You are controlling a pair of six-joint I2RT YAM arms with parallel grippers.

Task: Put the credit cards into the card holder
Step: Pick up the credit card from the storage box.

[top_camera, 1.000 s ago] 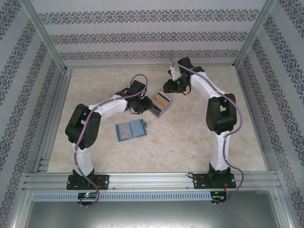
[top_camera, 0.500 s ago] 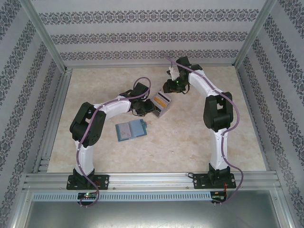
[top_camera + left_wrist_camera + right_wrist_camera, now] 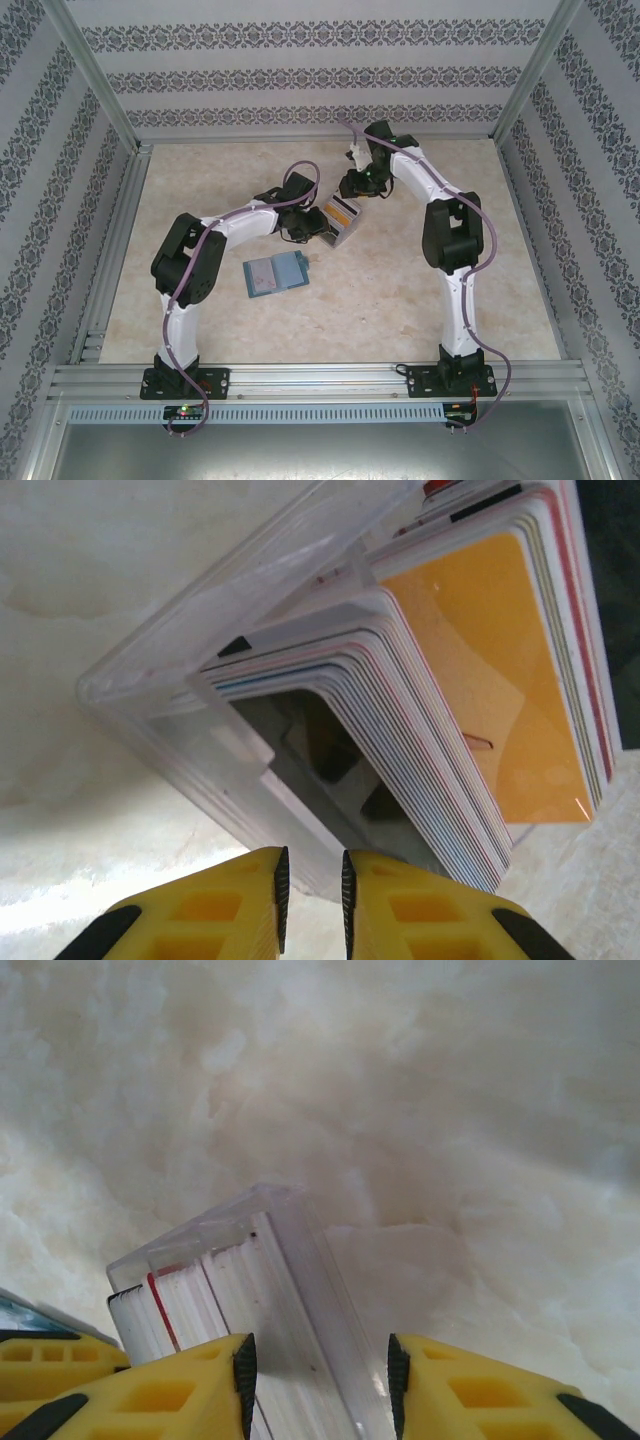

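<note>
Two claws at the clear box (image 3: 340,221): my right claw (image 3: 320,1345) stands at the box's far end with one yellow finger (image 3: 160,1395) on each side of its clear wall, part open. My left claw (image 3: 312,855) is at the box's near-left side. Its fingers are drawn in to a narrow slit, and the bottom edge of the box sits right at that slit. I cannot tell whether anything is pinched there.

The box rests on the pale marbled table (image 3: 400,290), about midway between my two arms. Inside it the credit cards (image 3: 420,780) stand on edge, packed face to face. Toward the right side of the box, an orange-yellow card (image 3: 490,680) shows part of its face. From the left wrist, the white edges of the stack fan out across the box, with a few thin red and blue lines among them.

The card holder (image 3: 275,273) lies open and flat on the table, to the left of the box and nearer my bases. It is apart from the box and touched by neither claw. Its left page is pale blue-grey and its right page teal.
</note>
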